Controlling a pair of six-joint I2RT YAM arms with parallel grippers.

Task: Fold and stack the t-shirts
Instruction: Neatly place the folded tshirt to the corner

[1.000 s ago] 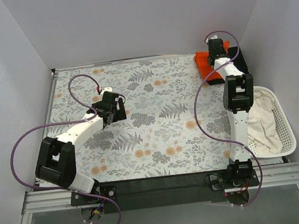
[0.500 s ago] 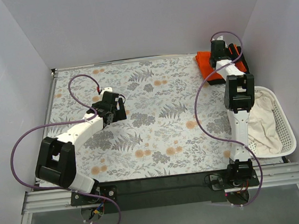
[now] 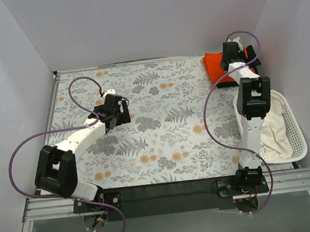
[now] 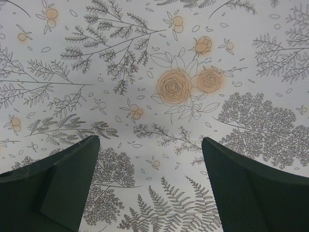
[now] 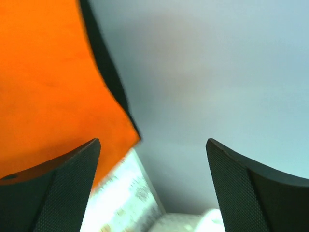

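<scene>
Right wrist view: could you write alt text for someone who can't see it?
An orange t-shirt fills the upper left, with the edge of a black t-shirt beside it, against a pale blurred wall. The right claw, its two dark fingers wide apart at the bottom corners, holds nothing.

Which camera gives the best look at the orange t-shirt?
Top external: the orange t-shirt lies folded at the far right corner of the floral cloth, partly behind the right arm. The right wrist view shows only a blurred orange patch; the left wrist view, only cloth.
</scene>
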